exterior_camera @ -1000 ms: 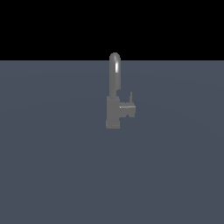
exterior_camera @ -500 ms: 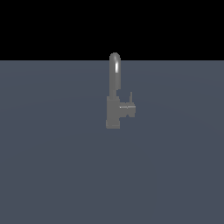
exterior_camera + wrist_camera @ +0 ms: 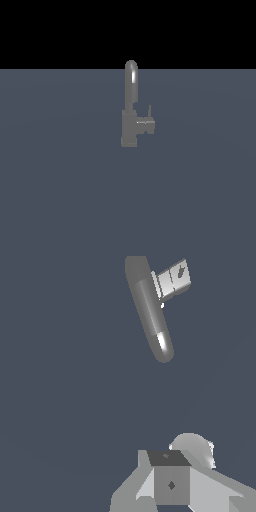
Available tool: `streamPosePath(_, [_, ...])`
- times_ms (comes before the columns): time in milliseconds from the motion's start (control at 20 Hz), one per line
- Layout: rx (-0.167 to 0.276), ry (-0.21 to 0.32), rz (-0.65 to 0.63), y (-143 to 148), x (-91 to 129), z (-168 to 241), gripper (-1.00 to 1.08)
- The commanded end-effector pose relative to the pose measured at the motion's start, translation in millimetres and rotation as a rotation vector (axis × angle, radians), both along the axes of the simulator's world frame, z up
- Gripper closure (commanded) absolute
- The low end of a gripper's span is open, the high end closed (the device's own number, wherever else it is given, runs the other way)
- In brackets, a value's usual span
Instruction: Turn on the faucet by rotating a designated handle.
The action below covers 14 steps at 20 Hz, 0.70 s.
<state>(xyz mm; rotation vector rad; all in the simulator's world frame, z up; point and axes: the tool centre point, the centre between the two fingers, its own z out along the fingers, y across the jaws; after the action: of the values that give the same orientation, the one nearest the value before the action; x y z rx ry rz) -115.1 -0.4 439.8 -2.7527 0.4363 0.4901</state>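
Nothing is gripped or touched by the fingers (image 3: 172,483), and how far they're spread can't really be told. The faucet (image 3: 149,311) and its handle (image 3: 172,278) are seen well apart from them, out over the floor.

no readable text, labels, brands or numbers in either view. faucet (image 3: 131,120) is plain grey metal, handle (image 3: 146,123) unmarked too. wrist view shows a small dark diamond mark on the handle's end face and another on a grey block of the gripper (image 3: 171,485); they look like render shading or a mesh detail, not characters, though resolution is too low to be sure. grey floor (image 3: 60,190) carries no print.
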Motion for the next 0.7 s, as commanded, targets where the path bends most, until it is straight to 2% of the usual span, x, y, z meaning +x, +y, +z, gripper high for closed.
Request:
streamPosePath(0, [0.033, 0.035, -0.035, -2.9, 14.4, -5.9, 1.08])
streamPosePath(650, [0.209, 0.222, -0.217, -22.4, 83.2, -47.1, 1.08])
